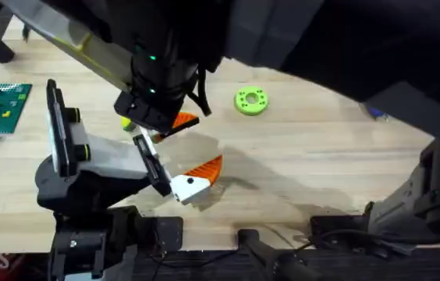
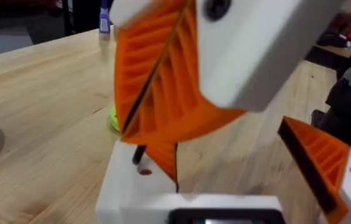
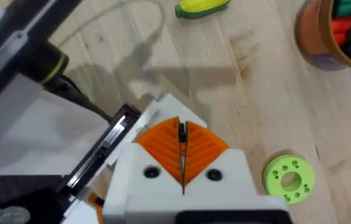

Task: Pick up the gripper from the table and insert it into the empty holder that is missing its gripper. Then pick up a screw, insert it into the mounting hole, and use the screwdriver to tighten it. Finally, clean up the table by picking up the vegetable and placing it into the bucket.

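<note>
The right gripper [image 3: 183, 163] hangs above the table [image 1: 321, 164], near the green disc [image 3: 289, 178], with its orange pads pressed together on a small black screw. The left gripper [image 2: 182, 149] is close to the right one; I cannot tell its state.

Your overhead view is evenly lit from above: the bench [image 1: 321, 148] reads bright, and a soft grey shadow spreads beside the holder [image 1: 190, 185]. A large dark arm [image 1: 345, 39] close under the camera blurs out beyond the green disc [image 1: 251, 101]. In your left wrist view, the near orange pad [image 2: 163, 74] is badly out of focus. In your right wrist view, the vegetable [image 3: 201, 7] is soft, with faint shadows on the wood near it.
</note>
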